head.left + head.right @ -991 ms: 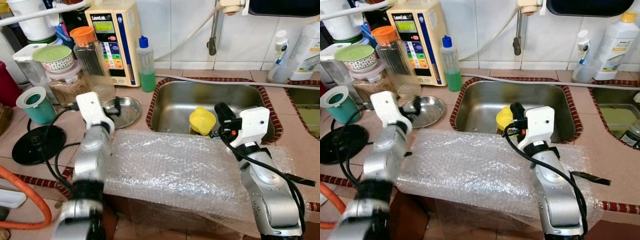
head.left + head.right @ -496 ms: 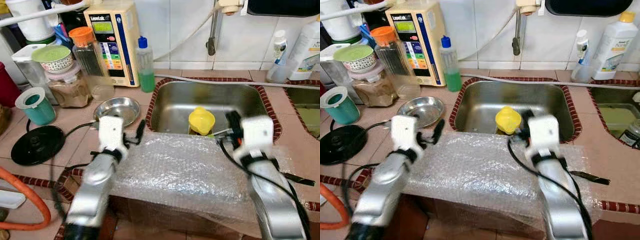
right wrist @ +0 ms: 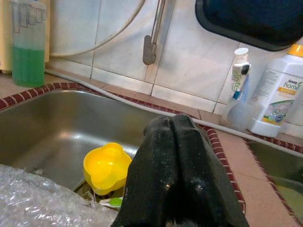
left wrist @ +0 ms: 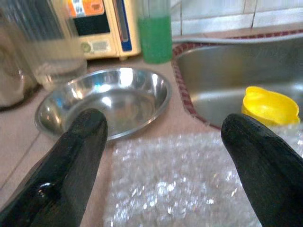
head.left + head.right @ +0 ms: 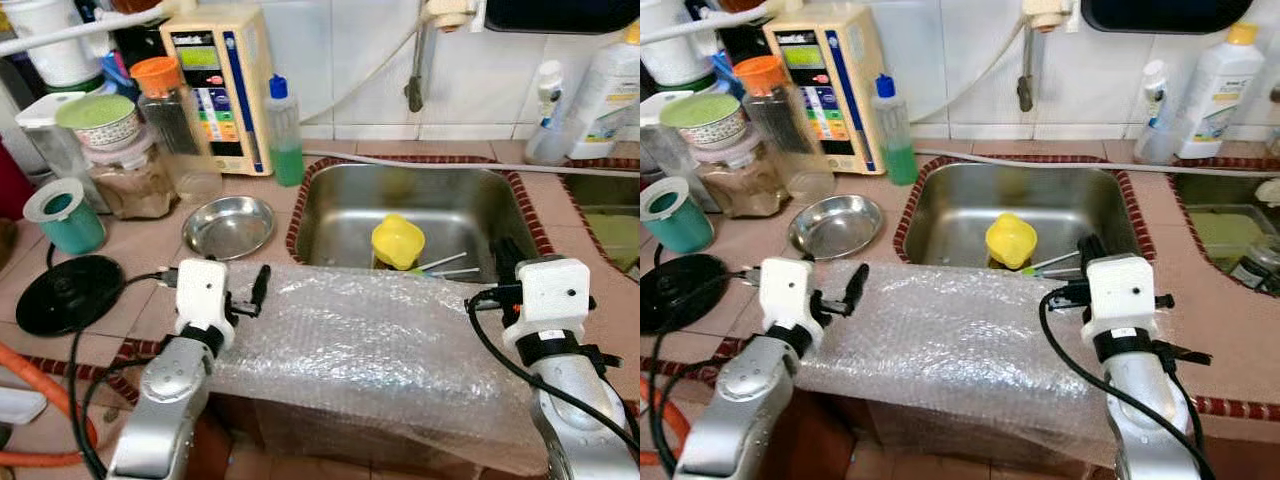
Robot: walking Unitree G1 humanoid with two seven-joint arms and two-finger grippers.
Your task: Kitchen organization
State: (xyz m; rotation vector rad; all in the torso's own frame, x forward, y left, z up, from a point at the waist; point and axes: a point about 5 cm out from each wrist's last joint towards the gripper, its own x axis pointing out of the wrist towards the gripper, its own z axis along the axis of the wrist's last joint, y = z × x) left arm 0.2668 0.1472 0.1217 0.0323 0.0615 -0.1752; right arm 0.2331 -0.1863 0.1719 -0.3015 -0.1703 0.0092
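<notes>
Here, crinkled clear bubble wrap (image 5: 370,340)

- Bubble wrap (image 5: 370,345) is laid at counter front, 6 o'clock of sink (image 5: 350,215).
- Cup (image 5: 397,241) sits in sink.
- Bowl (image 5: 229,226) is placed at sink's 9 o'clock.

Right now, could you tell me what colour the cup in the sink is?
The cup is bright yellow, clearest in the left eye view.

Bubble wrap (image 5: 370,340) covered the counter edge in front of the sink. The back-left corner was packed with jars (image 5: 140,180) and a steel bowl (image 5: 229,225); the sink (image 5: 440,200) offered room, around a yellow cup (image 5: 397,241).
</notes>
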